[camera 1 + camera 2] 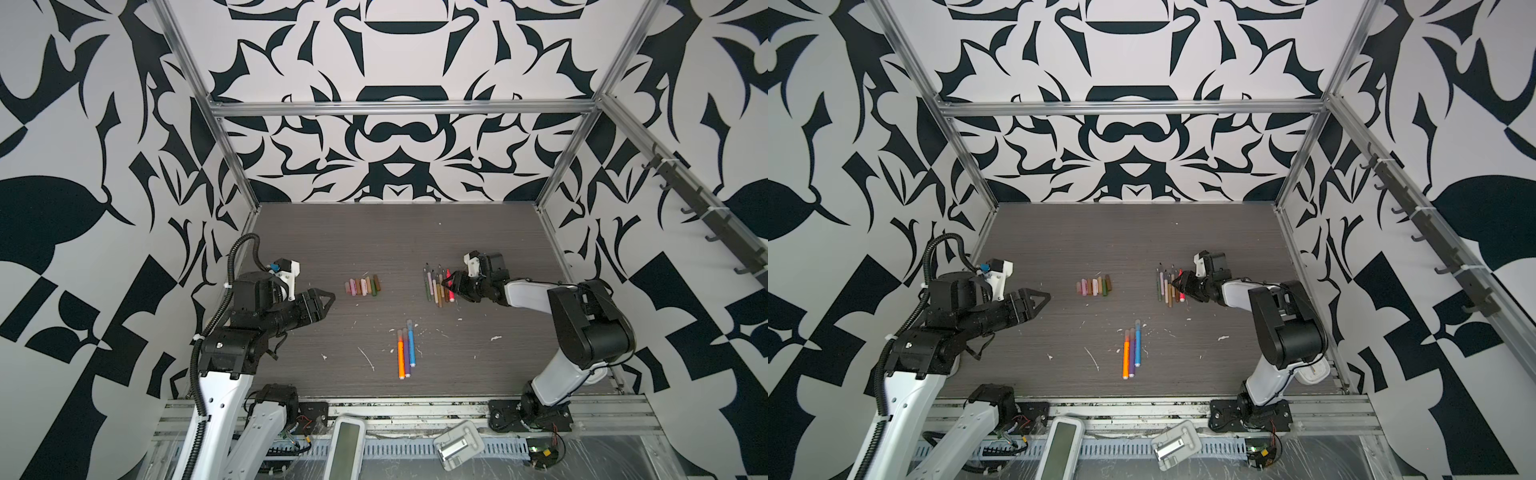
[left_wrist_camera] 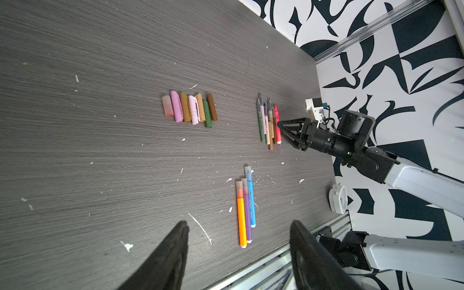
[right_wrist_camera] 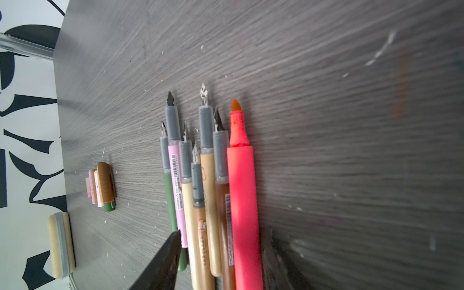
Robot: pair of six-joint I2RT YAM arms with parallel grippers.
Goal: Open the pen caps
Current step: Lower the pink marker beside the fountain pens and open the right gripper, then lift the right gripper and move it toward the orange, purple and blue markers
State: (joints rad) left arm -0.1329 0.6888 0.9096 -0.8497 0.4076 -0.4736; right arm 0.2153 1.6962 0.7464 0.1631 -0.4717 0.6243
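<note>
A: Top views. What lies where, reckoned from the row of loose caps (image 1: 363, 286)?
B: Bare pens (image 1: 437, 286) lie well to its right. Three markers (image 1: 406, 351), caps still on, lie nearer the front, right of the row. The left gripper (image 1: 330, 301) hangs near the row's left end; the right gripper (image 1: 449, 286) is at the pens.
A: Left wrist view?
B: Its fingers (image 2: 175, 251) stand wide and empty above the table (image 2: 100, 150).
A: Right wrist view?
B: Jaws half apart, straddling the pens' tail ends beside an uncapped pink marker (image 3: 242, 200); no grip that I can see.
A: How will the capped three handle?
B: Likely light, stiff, smooth, apt to roll. One gripper mid-barrel, the other on the pale cap (image 2: 248, 172); pull straight along the barrel.
</note>
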